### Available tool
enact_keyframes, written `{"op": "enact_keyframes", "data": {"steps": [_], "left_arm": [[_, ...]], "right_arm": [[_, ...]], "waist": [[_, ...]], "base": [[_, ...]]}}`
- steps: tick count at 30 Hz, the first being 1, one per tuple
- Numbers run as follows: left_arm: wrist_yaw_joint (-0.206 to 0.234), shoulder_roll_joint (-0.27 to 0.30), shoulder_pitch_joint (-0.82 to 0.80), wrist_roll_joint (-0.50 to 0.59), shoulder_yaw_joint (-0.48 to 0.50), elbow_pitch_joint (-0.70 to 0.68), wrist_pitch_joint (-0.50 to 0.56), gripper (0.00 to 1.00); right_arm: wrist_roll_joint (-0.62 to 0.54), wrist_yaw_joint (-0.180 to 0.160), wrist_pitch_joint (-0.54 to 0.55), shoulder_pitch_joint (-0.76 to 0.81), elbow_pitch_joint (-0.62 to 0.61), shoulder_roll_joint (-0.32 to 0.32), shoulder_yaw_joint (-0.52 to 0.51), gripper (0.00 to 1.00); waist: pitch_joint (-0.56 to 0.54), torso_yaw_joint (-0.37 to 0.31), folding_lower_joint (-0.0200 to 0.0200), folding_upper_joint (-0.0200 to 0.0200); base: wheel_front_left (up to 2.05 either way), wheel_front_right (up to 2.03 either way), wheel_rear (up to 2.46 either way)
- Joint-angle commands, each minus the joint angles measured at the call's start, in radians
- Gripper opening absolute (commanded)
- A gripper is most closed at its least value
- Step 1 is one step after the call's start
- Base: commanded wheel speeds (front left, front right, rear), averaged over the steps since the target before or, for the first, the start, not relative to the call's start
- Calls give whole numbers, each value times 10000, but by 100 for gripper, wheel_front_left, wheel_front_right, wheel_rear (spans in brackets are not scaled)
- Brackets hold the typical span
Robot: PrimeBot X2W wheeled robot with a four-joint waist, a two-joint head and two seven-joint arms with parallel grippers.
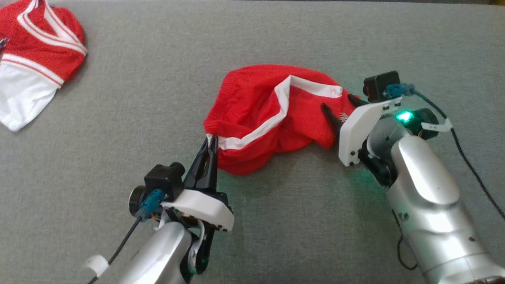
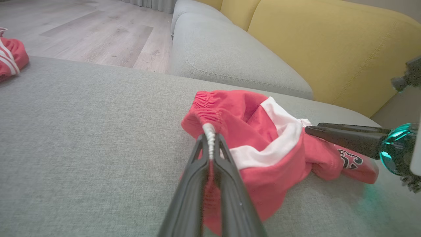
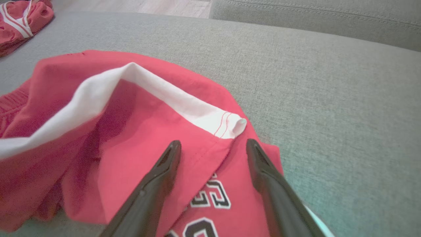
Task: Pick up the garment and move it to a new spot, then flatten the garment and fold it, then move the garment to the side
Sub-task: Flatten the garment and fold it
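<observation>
Garment: red shorts (image 1: 268, 114), bunched mid-frame on the grey cushion (image 1: 138, 98).
Left gripper (image 1: 211, 142): pressed together, pinching the gathered waistband at the heap's lower left edge.
Right gripper (image 1: 336, 101): spread over the hem corner by the white stripe, right of centre.
Handling: likely light, limp, sagging between holds.
Hold: waistband corner only, hem corner not yet gripped.

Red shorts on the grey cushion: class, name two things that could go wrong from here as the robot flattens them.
1. The left gripper pinches only a narrow edge of the red shorts; a pull may slip it free.
2. The right gripper stands open over bunched layers by the hem; closing may catch several, leaving the shorts creased.
</observation>
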Motion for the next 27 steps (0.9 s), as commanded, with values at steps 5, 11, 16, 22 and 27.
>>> {"op": "enact_keyframes", "data": {"steps": [5, 11, 16, 22, 27], "left_arm": [[-121, -23, -506, 29, 154, -121, -161, 0], [-170, -66, -598, 34, 79, 2, -213, 0], [-160, -54, -612, 18, 58, 70, -234, 0], [-115, 25, -605, -22, 115, 97, -290, 0], [-20, 158, -543, -40, 249, 14, -420, 0]], "right_arm": [[89, -7, 70, -868, 319, 32, 84, 100], [177, -7, -164, -1312, 951, 55, 36, 93], [299, -7, -372, -1516, 1321, 81, 183, 27], [393, -7, -1001, -1725, 1519, 95, 404, 0], [597, -7, -1542, -1701, 1428, 103, 572, 0]], "waist": [[308, 359, -1, 0], [372, 492, -1, 0], [335, 492, -1, 0], [210, 382, -1, 0], [-16, 198, -1, 0]], "base": [[0, 0, 0], [0, 0, 0], [0, 0, 0], [0, 0, 0], [0, 0, 0]]}}
